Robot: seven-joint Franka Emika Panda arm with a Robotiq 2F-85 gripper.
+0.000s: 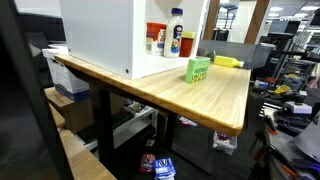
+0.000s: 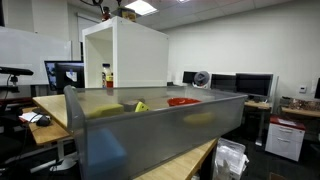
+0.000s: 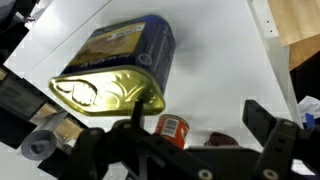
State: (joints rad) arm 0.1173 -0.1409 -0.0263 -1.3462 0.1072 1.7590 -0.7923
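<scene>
In the wrist view my gripper [image 3: 198,115] is open, its two dark fingers [image 3: 262,118] spread wide with nothing gripped between them. It hangs over a white surface [image 3: 215,60]. A big blue and gold rectangular tin [image 3: 120,62] lies on its side there, its gold top with the round cap towards me, just beyond my left finger. A small red can [image 3: 172,128] with a barcode label stands between the fingers, close to the left one. A dark red thing [image 3: 214,138] shows beside it, half hidden by the gripper body. I cannot make out the gripper clearly in either exterior view.
A white open-fronted cabinet [image 1: 105,35] stands on a wooden table [image 1: 225,95], with bottles [image 1: 176,32] on its shelf. A green box [image 1: 198,69] and a yellow thing [image 1: 228,61] lie on the table. A grey bin wall [image 2: 160,125] fills one exterior view's foreground. Monitors [image 2: 250,85] stand behind.
</scene>
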